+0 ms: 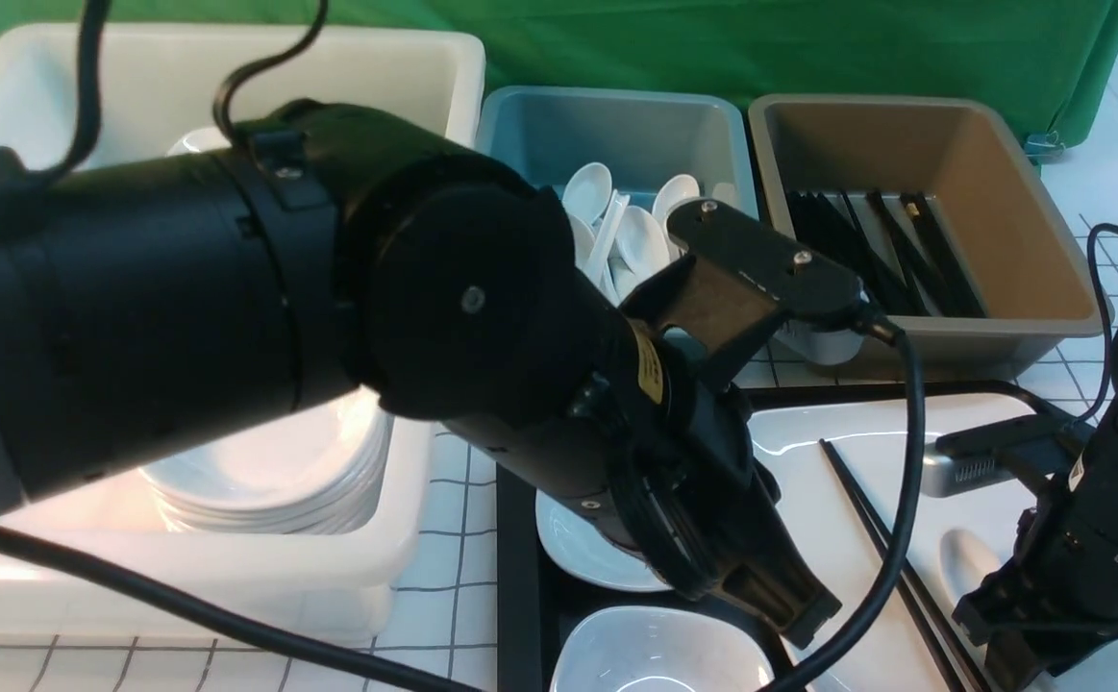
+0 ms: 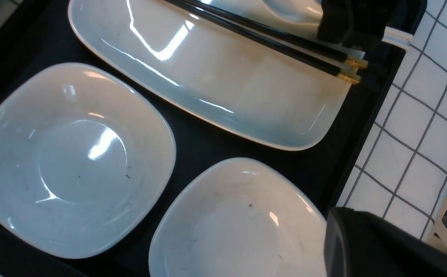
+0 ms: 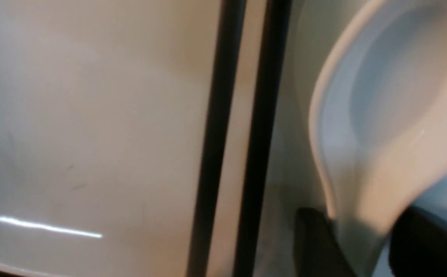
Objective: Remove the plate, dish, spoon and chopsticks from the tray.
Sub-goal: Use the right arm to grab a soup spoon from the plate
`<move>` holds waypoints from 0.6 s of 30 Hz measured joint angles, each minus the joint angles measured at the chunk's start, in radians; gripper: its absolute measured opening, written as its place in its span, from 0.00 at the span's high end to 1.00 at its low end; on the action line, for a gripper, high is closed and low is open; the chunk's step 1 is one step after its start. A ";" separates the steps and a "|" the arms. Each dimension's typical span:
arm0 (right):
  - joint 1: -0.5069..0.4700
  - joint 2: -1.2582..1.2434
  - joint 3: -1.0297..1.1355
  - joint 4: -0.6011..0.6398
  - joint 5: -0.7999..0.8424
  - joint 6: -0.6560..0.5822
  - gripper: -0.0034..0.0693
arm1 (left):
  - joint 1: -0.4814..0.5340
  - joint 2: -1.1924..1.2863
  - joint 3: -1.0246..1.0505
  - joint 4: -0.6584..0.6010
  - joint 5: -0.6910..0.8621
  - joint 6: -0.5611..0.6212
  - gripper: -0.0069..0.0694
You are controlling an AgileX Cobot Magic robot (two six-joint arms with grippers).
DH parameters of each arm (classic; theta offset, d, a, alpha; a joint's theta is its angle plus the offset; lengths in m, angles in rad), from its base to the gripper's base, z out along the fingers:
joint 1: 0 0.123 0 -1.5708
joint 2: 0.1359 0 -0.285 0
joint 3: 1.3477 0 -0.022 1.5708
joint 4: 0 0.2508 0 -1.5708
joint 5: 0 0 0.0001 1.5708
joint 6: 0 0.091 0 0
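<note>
The black tray (image 1: pixel 517 538) holds the white plate (image 1: pixel 837 452), with the black chopsticks (image 1: pixel 866 514) lying lengthwise on it and the white spoon (image 1: pixel 967 557) beside them. Two small white dishes (image 2: pixel 73 161) (image 2: pixel 238 223) sit on the tray next to the plate (image 2: pixel 215 77). My left gripper (image 1: pixel 804 615) hangs shut and empty over the dishes; in the left wrist view it (image 2: pixel 336 231) shows only as one dark mass. My right gripper (image 3: pixel 361 242) is down on the plate (image 3: pixel 92 115), with its dark fingers (image 3: pixel 311 238) against both sides of the handle of the spoon (image 3: pixel 381 115). The chopsticks (image 3: pixel 215 134) lie just beside it.
To the left of the tray stands a big white bin of stacked plates (image 1: pixel 260 481), and behind the tray a teal bin of spoons (image 1: pixel 616 135) and a brown bin of chopsticks (image 1: pixel 905 144). The tiled tabletop (image 1: pixel 453 538) surrounds them. My left arm crosses the front view and hides part of the tray.
</note>
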 joint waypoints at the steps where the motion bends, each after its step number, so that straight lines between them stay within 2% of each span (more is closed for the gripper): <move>1: 0.000 0.000 0.000 0.000 0.000 0.000 0.67 | 0.000 0.002 0.000 0.000 0.000 0.000 0.91; 2: 0.000 -0.001 0.000 -0.001 0.000 0.000 0.74 | 0.000 0.004 0.000 0.000 0.000 0.000 0.91; 10: 0.000 -0.059 -0.008 0.000 0.019 0.000 0.73 | 0.000 0.005 0.000 0.025 0.000 -0.007 0.91; 13: 0.000 -0.125 -0.045 0.002 0.040 0.002 0.73 | 0.012 0.005 0.000 0.057 0.000 -0.042 0.91; 16: 0.000 -0.180 -0.149 0.042 0.057 0.002 0.73 | 0.085 0.004 -0.007 0.065 0.004 -0.076 0.91; 18: 0.000 -0.179 -0.275 0.111 0.058 -0.019 0.73 | 0.165 -0.001 -0.025 0.071 0.017 -0.078 0.91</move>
